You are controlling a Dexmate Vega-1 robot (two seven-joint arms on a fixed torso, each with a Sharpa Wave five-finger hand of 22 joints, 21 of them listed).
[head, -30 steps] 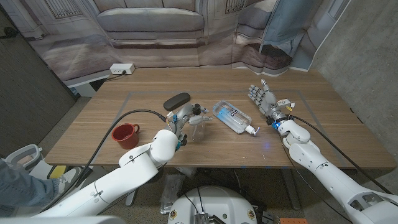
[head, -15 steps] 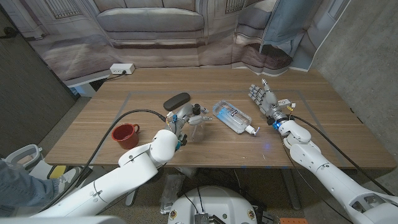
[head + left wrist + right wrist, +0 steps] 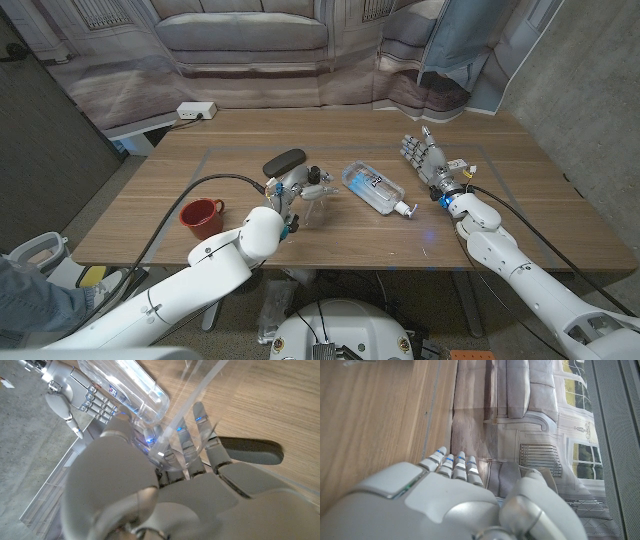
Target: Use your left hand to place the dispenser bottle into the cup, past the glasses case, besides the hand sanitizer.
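Left hand: the robot's left hand (image 3: 290,192) is clamped around a small clear plastic dispenser bottle with a black pump head (image 3: 318,186), near the middle of the wooden table (image 3: 500,170).
Bottle: it shows just past the hand's fingers, clear body towards the table; the head view does not settle whether it is clear of the wood.
Right hand: the robot's right hand (image 3: 424,157) stands at the table's right side with fingers apart and nothing in them.
Cup: a red mug with a handle (image 3: 201,216) sits well to the left of the held bottle, near the front edge.
Glasses case: a dark oval glasses case (image 3: 284,161) lies just behind the left hand.
Sanitizer: a clear flat hand sanitizer bottle with a blue label and white pump (image 3: 373,188) lies on its side, just to the right of the held bottle.
Risk, grip: the smooth clear body could slip or twist in the fingers during a sideways carry.
Risk, path: a low swing could clip the mug's rim and tip it (the mug looks light).
Left wrist view: the fingers (image 3: 186,445) are wrapped on clear plastic, with the glasses case (image 3: 250,450) just beside them; the head view hides that contact.
Head view: gives the mug's position, which the wrist cameras lack.
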